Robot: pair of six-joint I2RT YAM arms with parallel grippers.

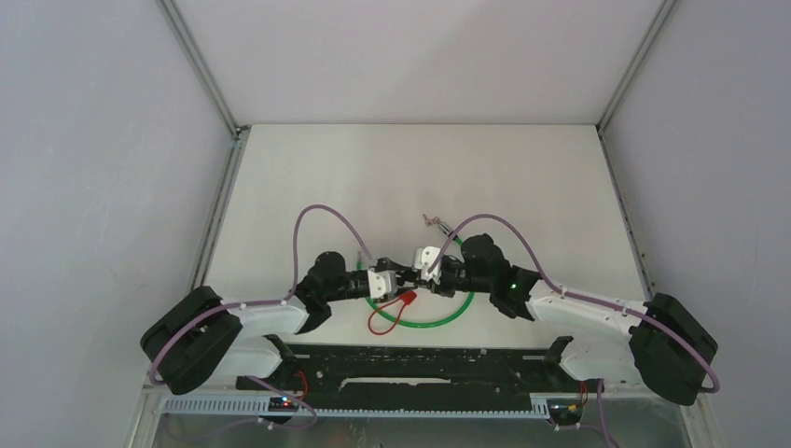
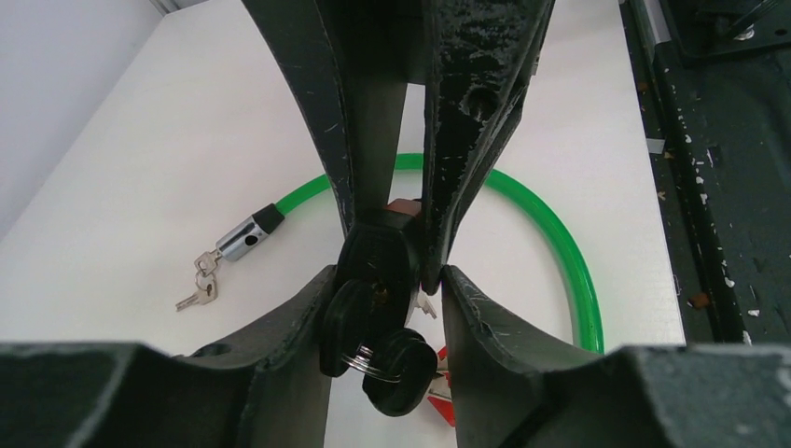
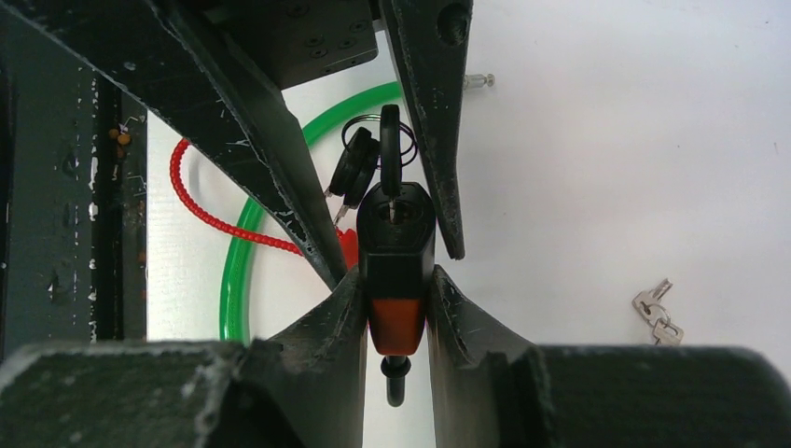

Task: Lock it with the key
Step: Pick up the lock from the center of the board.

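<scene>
My right gripper is shut on the black-and-red lock body and holds it above the table. A black-headed key sits in its keyhole, and a second black key hangs from the ring. My left gripper faces it with its jaws parted around the key heads. One head rests against the left finger, with a gap at the right finger. Another lock's red cable lies on the table. In the top view both grippers meet at mid-table.
A green cable loops on the table under the grippers. Its silver end and two small metal keys lie behind them, and the keys also show in the right wrist view. The black base rail runs along the near edge.
</scene>
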